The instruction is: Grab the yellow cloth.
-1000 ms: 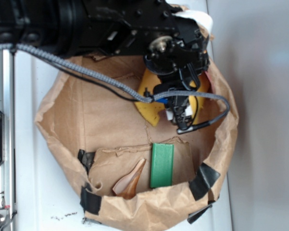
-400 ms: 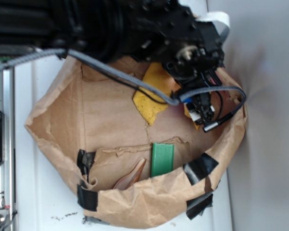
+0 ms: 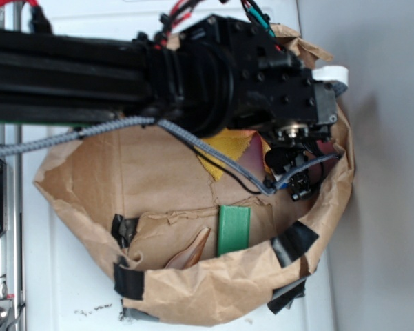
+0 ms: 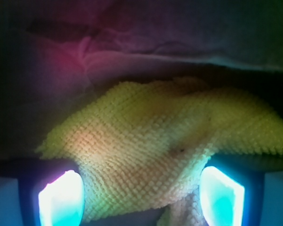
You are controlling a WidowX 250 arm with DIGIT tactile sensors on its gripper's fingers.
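Lower now, gripper (image 4: 141, 195) straddles the yellow cloth (image 4: 155, 146) between parted fingers.

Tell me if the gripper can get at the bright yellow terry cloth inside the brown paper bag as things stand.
Probably yes. In the wrist view the bright yellow terry cloth lies bunched directly between the two lit fingertips of the open gripper, with nothing in between.

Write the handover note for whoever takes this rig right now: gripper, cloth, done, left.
Gripper: fingers apart, open, yellow cloth bunched between them; nothing clamped.
Yellow cloth: on the floor of the brown paper basket, mostly under the arm, near the far wall.
Green block: elsewhere in the basket, untouched.
Done: gripper brought to the cloth.
Left: close on the cloth and lift it.
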